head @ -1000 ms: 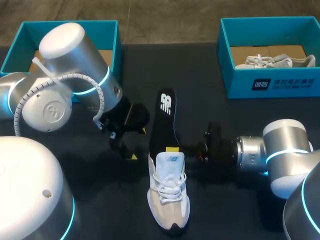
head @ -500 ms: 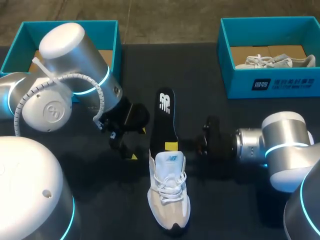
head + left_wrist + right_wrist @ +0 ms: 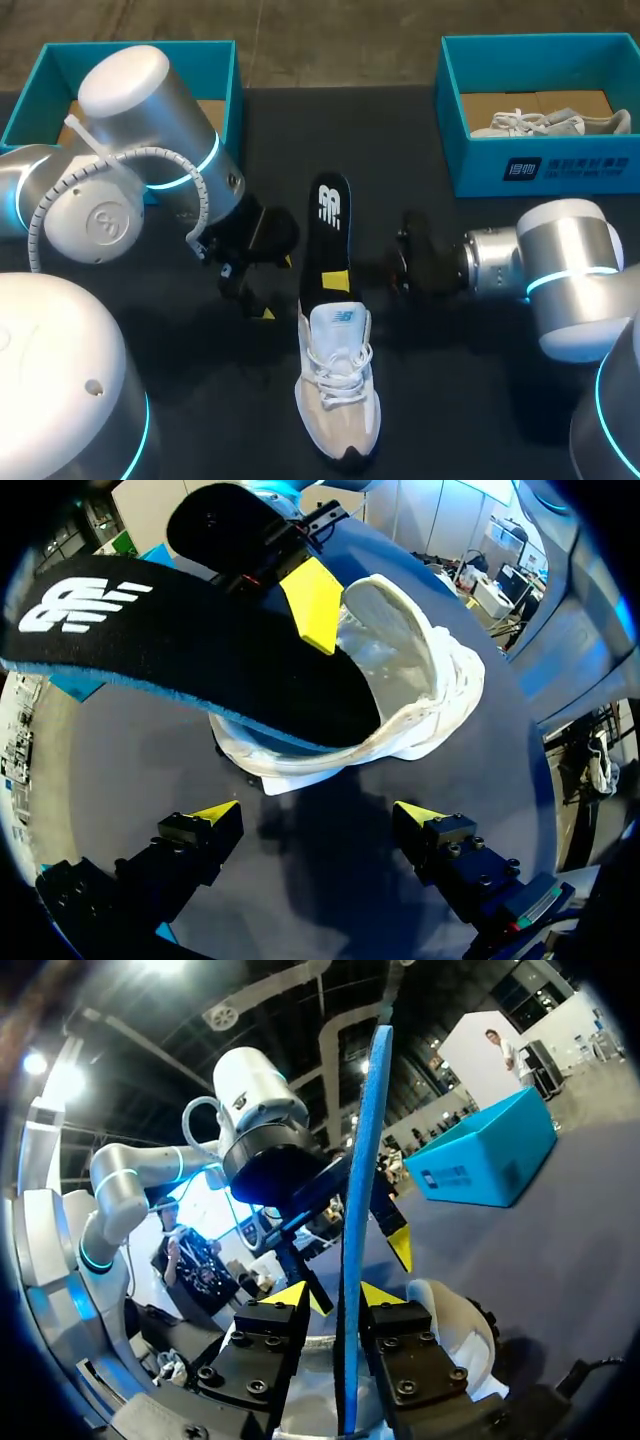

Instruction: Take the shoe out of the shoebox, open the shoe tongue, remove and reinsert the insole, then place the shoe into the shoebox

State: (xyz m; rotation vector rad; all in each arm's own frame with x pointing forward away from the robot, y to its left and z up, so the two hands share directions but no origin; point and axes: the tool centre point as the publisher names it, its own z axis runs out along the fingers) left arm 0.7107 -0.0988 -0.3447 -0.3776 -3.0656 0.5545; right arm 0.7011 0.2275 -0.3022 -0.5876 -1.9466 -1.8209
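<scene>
Gripped insole (image 3: pixel 330 225) edgewise between right gripper (image 3: pixel 333 1295) fingers, one end inside shoe (image 3: pixel 340 390) at table (image 3: pixel 480 400) middle. Held left gripper (image 3: pixel 315 815) spread wide, empty, near shoe.

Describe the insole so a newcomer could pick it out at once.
On the dark table, find the white shoe in the middle. The insole is the long black strip sticking out of its opening toward the far edge, pinched by the right hand. It alone has a white logo and blue underside.

Right tool (image 3: pixel 338 283) shifted up the table, fingers sliding along insole (image 3: pixel 329 220)
</scene>
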